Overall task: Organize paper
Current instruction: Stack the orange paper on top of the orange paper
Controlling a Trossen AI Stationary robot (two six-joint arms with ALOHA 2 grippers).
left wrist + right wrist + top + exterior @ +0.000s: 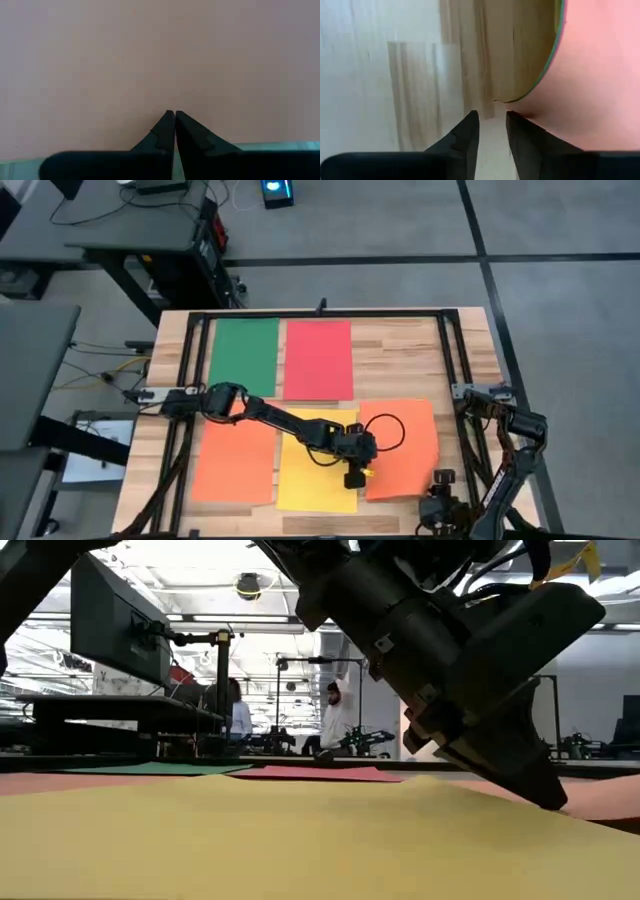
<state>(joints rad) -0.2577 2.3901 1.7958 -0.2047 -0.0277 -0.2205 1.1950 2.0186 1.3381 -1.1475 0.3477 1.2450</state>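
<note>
From above, five sheets lie on the wooden table (pixel 400 350): a green sheet (pixel 244 356) and a red sheet (pixel 318 359) side by side at the far end, and nearer, a left orange sheet (pixel 235 463), a yellow sheet (pixel 316 470) and a right orange sheet (pixel 402 448) in a row. The left arm stretches across the table, and its left claw (pixel 354 478) sits right at the seam where yellow meets the right orange sheet. The right claw (pixel 441 477) waits at the near right corner, just off that orange sheet's edge.

Down at table height, the yellow sheet (pixel 300 840) fills the foreground, and the left claw (pixel 548 798) is tipped down to the paper, orange beyond it. People stand far back in the room.

Left wrist: fingers (pixel 165 131) pinched together, tips against plain orange paper (pixel 150 55).

Right wrist: fingers (pixel 468 132) slightly parted, nothing between them, bare wood below and the orange sheet's edge (pixel 600 75) curling up close by.
</note>
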